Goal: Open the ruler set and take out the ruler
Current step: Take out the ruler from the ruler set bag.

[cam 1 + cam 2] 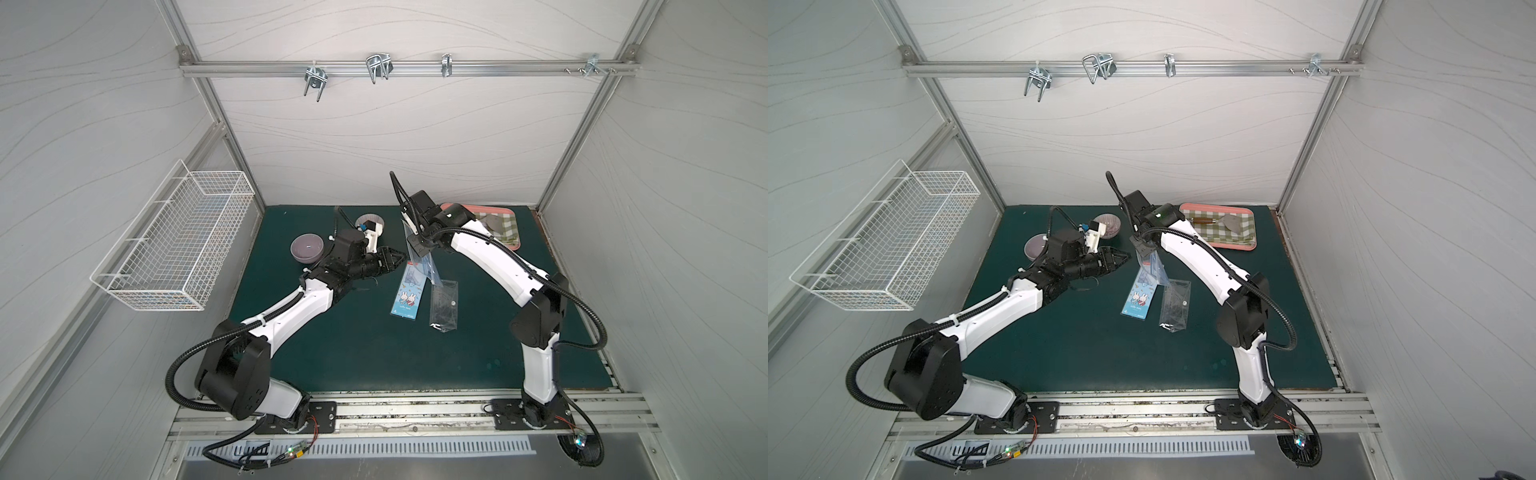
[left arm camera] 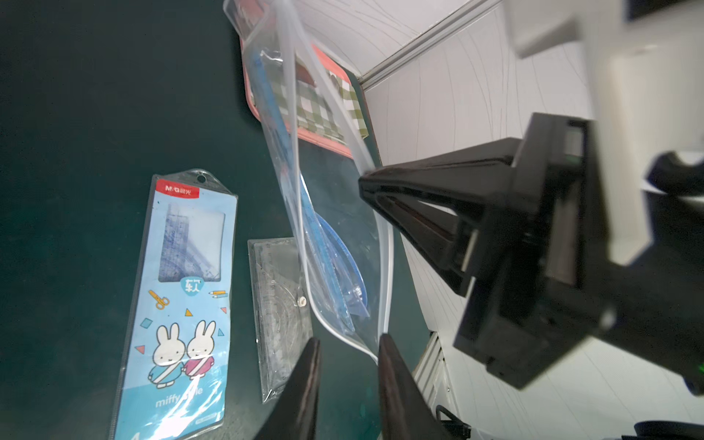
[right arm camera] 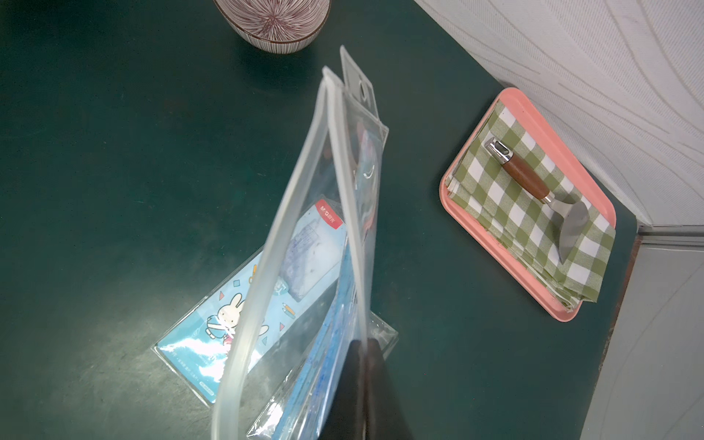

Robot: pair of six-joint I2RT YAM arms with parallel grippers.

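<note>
The ruler set (image 1: 419,259) (image 1: 1151,266) is a clear zip pouch hanging tilted above the green mat. My right gripper (image 3: 362,343) (image 1: 417,246) is shut on one white zip strip near the pouch's upper edge. The two zip strips (image 3: 266,244) stand apart, so the mouth gapes. Blue rulers (image 2: 324,259) (image 3: 331,343) lie inside the pouch. My left gripper (image 2: 349,338) (image 1: 400,259) is level with the pouch on its left, jaws apart. The pouch's lower rim (image 2: 343,335) sits between the fingertips, close to one finger (image 2: 384,343), and is not pinched.
On the mat under the pouch lie a blue rabbit-print ruler pack (image 1: 407,297) (image 2: 183,297) and a clear pack of set squares (image 1: 444,305) (image 2: 280,304). Two bowls (image 1: 306,247) (image 3: 272,23) stand behind the left arm. A pink tray (image 1: 1219,206) (image 3: 449,179) holds a checked cloth and a spatula. A wire basket (image 1: 178,241) hangs on the left wall.
</note>
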